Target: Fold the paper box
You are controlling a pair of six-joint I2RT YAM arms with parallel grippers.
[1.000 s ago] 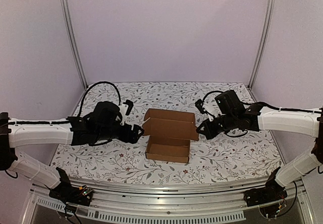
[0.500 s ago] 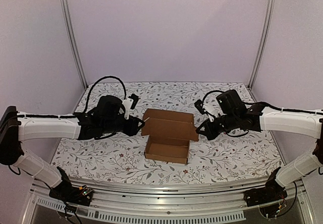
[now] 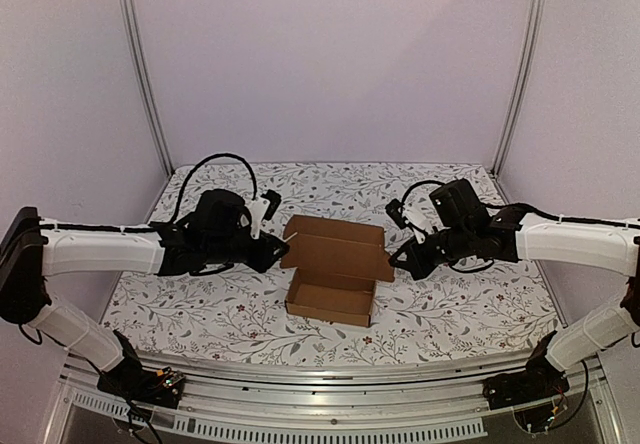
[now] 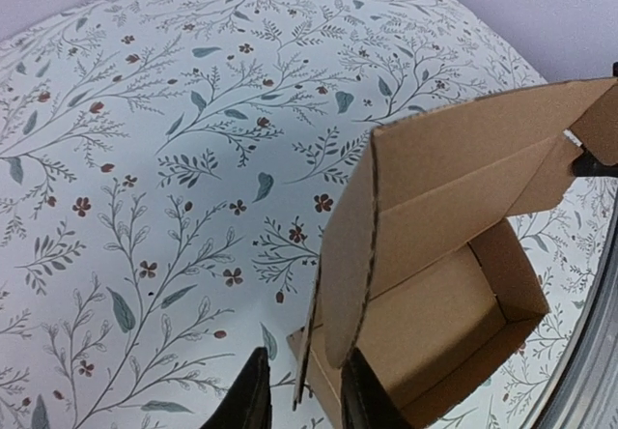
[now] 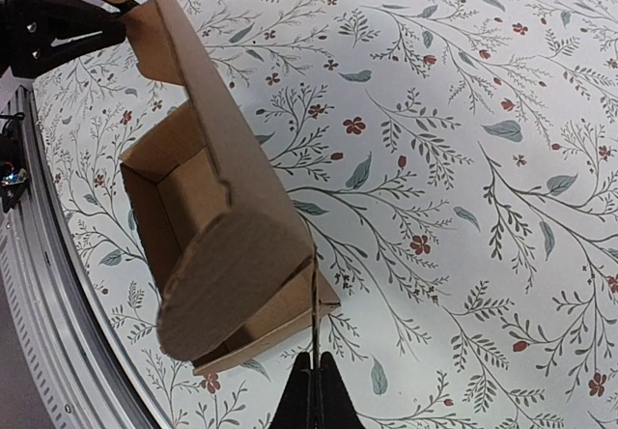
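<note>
A: Where, which step?
B: Mid table [image 3: 450, 304], paper box [image 3: 330, 299], tray up, lid [image 3: 338, 249] raised; closing lid
A: Grips?
B: Narrow left gripper [image 4: 301, 395] astride lid's left flap, unclamped; right gripper [image 5: 311, 395] pinched on right flap
A: Next?
B: Likely clamp left, lower lid level, tuck flaps

- the paper box [image 3: 335, 264]: plain matte brown, unprinted
- tablecloth [image 3: 450, 309]: white, with grey-green leafy sprigs and small dark-red flowers
- left arm [image 3: 100, 249] and right arm [image 3: 575, 239]: white shells, black wrists
- back wall [image 3: 330, 64]: pale lilac
</note>
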